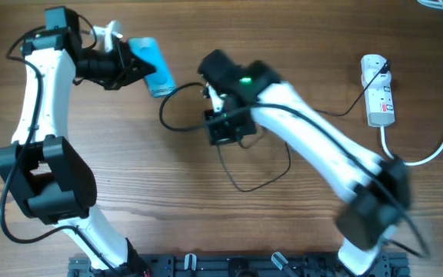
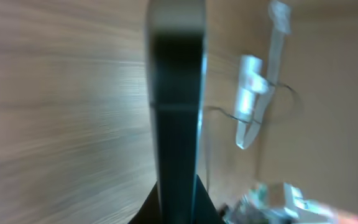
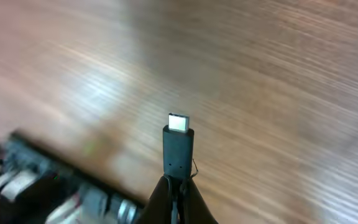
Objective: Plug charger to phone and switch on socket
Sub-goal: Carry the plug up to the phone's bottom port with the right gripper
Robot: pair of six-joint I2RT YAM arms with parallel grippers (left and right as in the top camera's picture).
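From where I sit the table (image 1: 206, 231) fills the overhead view, with bare wood across the middle and lower left; the only boundary I see is the rig rail along the near side. My left gripper (image 1: 133, 65) is clamped on the phone (image 1: 154, 65), held up at a tilt left of centre; the left wrist view shows it as a dark slab between the fingers. The socket (image 1: 378, 96) lies well apart at the far right, its white cord (image 1: 437, 150) curving off; a dark plug seems seated at its top end, but I cannot tell whether the switch is on. The charger (image 1: 260, 181) loops loosely between the arms. My right gripper (image 1: 220, 115) pinches the connector tip (image 3: 179, 143), near the phone but not joined; I judge mating and switching remain, and the slack loop could snag.
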